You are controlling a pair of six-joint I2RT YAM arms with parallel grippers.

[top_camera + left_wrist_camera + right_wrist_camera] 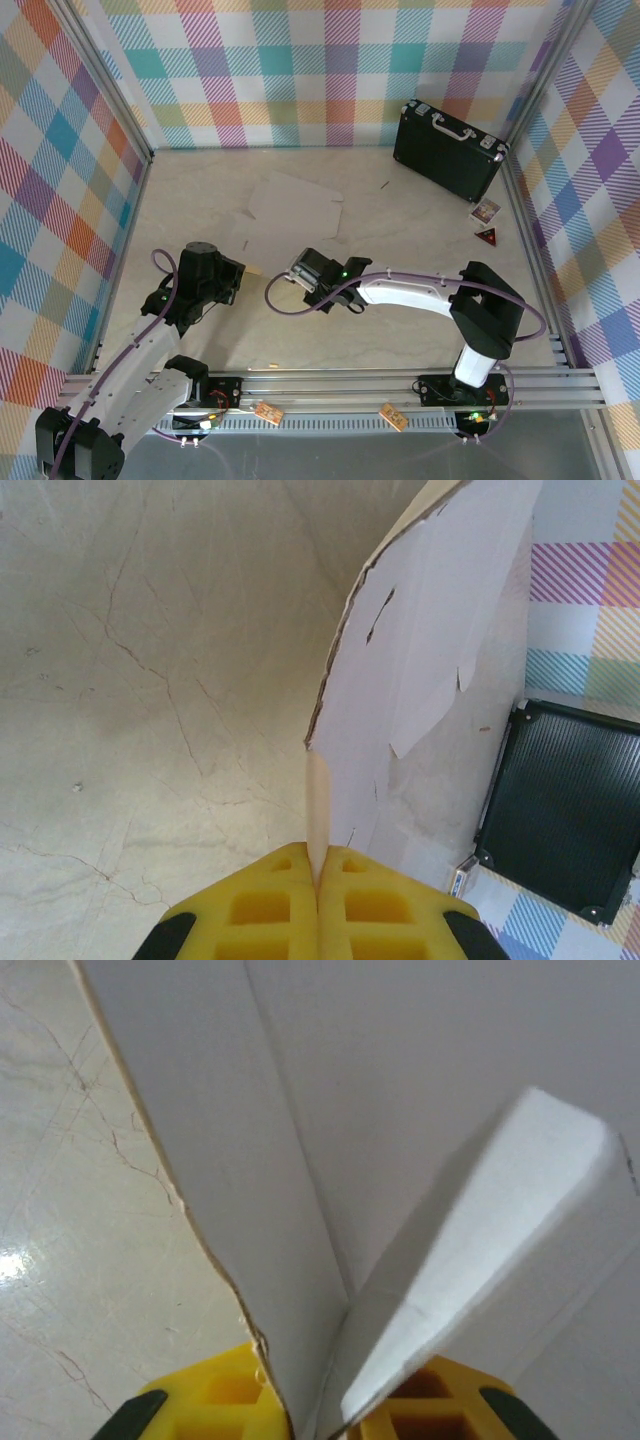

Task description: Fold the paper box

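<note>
The paper box [295, 205] lies mostly flat and white side up on the pale table, its near edge lifted toward the arms. My left gripper [236, 272] is at its near left corner. In the left wrist view the yellow fingers [270, 905] of the left gripper [318, 868] are shut on a narrow tan flap, and the sheet [430, 630] rises beyond. My right gripper [303, 268] is at the near edge. In its wrist view, the right gripper [320, 1422] is closing its jaws on a creased fold of the white cardboard [420, 1110], with one flap [480, 1260] bent up.
A black briefcase [450, 148] stands at the back right corner, also seen at the right of the left wrist view [565, 820]. Small cards [485, 212] and a red triangle [487, 236] lie by the right wall. Plaid walls enclose the table; an aluminium rail [400, 385] runs along the front.
</note>
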